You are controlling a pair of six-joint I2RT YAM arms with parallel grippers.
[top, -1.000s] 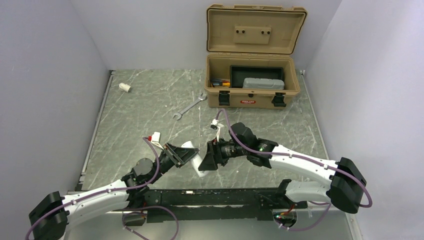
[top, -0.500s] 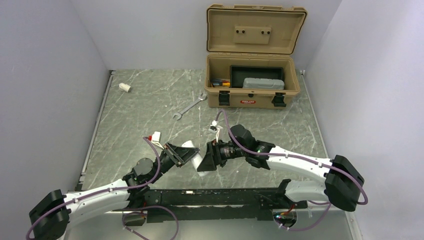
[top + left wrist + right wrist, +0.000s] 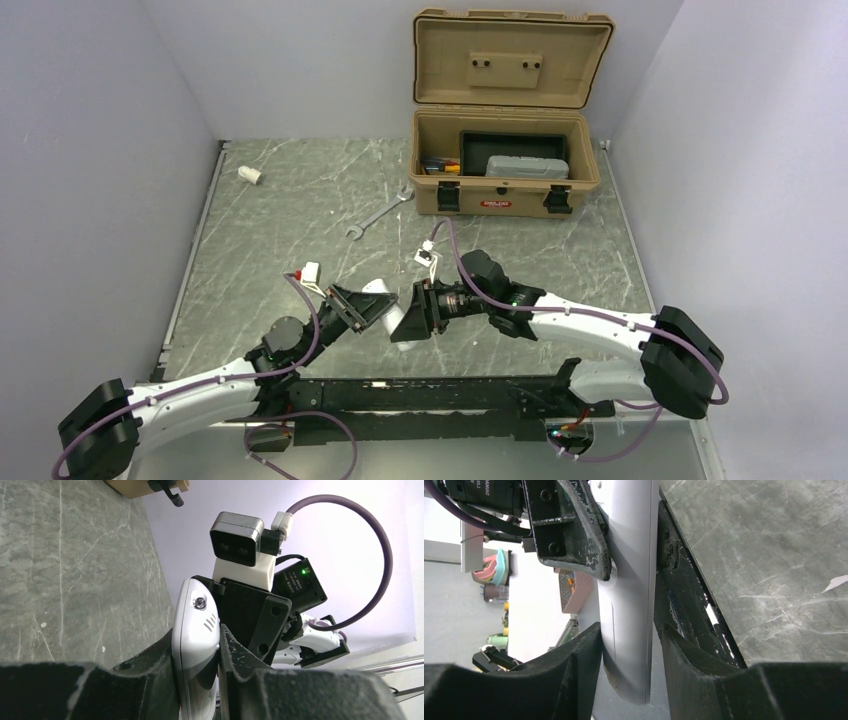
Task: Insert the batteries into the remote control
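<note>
**Remote held up between both claws, no battery in hand**

From above: the left gripper [image 3: 362, 312] is clamped on the remote control [image 3: 380, 291] and holds it up off the table [image 3: 280, 200], near the front edge. The right gripper [image 3: 408, 322] meets it head-on from the other side. Both arms reach inward and low, elbows out, with the wrists turned towards each other. No batteries can be made out here. The open tan case [image 3: 505, 190] stands well apart at the back.

Left wrist: the remote control [image 3: 196, 640] stands upright between the fingers, pinched at its sides, with its rounded top free.

Right wrist: the right claw's jaws straddle the remote's other end [image 3: 631, 580], one finger [image 3: 584, 655] hard against its edge. Whether the pair has bitten cannot be told.

The step looks like a re-grip or a pull at the back cover. It would go best with the right claw squared to the flat sides and seated clear of the left fingers. The left grip should stay firm, so the slim body does not twist or slide
</note>
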